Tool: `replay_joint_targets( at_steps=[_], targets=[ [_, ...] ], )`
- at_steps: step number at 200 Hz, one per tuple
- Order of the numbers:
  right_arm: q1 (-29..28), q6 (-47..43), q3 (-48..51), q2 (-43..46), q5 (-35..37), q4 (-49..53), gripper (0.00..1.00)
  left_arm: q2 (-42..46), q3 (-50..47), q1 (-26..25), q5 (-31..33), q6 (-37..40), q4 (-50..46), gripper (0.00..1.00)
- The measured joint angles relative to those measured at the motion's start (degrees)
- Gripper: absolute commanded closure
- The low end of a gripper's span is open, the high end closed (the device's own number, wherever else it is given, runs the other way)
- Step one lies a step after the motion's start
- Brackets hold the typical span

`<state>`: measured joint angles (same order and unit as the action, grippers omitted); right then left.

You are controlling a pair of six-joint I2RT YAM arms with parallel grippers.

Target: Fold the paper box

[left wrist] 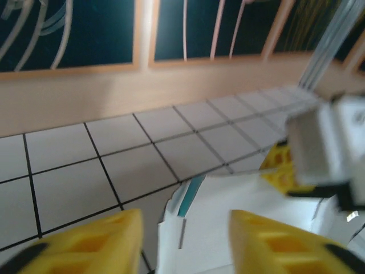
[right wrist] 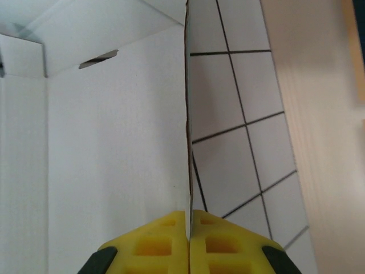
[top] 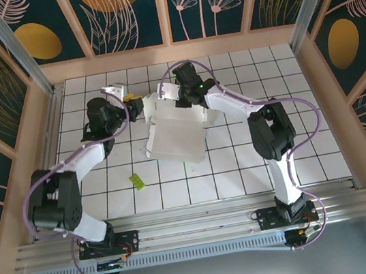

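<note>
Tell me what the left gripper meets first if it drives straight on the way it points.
Likely the paper box: its white inside lies right ahead of the left gripper, between its open jaws; depth unclear.

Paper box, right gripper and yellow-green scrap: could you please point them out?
paper box (top: 176, 138), top external view, white panel.
right gripper (right wrist: 188, 225), right wrist view, between fingertips.
yellow-green scrap (top: 136, 180), top external view, middle.

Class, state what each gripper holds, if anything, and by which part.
The right gripper pinches the paper box by the edge of a white panel. The left gripper is open, holding nothing.
</note>
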<state>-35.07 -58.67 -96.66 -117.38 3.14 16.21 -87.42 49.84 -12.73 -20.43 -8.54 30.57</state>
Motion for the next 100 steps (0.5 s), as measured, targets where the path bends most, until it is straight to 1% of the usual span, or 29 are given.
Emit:
replay_joint_targets(
  at_steps=[25, 32, 40, 45, 52, 59, 68, 89, 100],
  targets=[
    [-0.4, -3.0, 4.6, 3.1, 3.6, -3.8, 0.93, 5.2, 0.6, 0.0, 3.0, -10.8, -2.6, 0.49],
    [-0.7, -4.0, 6.4, 4.2, 4.7, -5.4, 0.93, 5.6, 1.0, 0.0, 3.1, -14.7, -3.6, 0.49],
    [-1.0, -5.2, 8.4, 5.3, 5.9, -7.2, 0.93, 5.4, 1.3, 0.0, 2.7, -21.2, -4.7, 0.5],
    [-1.2, -5.7, 9.4, 5.8, 6.4, -8.3, 0.93, 5.2, 1.3, 0.0, 2.4, -23.5, -5.0, 0.5],
    [-1.6, -6.9, 11.1, 6.5, 7.4, -10.1, 0.93, 4.3, 1.2, 0.0, 0.9, -29.3, -5.3, 0.5],
    [-2.0, -7.7, 12.7, 7.0, 8.0, -11.9, 0.93, 3.3, 1.1, 0.0, -0.4, -33.4, -5.0, 0.5],
    [-2.3, -8.6, 14.5, 7.4, 8.8, -14.0, 0.93, 1.1, 0.4, 0.0, -2.7, -40.2, -3.3, 0.51],
    [-2.8, -9.7, 17.3, 7.5, 9.3, -17.5, 0.93, -4.3, -1.8, 0.0, -7.0, -51.7, 2.1, 0.52],
    [-2.8, -9.9, 18.1, 7.5, 9.4, -18.8, 0.93, -6.9, -1.9, -0.2, -8.7, -55.7, 4.0, 0.53]
  ],
)
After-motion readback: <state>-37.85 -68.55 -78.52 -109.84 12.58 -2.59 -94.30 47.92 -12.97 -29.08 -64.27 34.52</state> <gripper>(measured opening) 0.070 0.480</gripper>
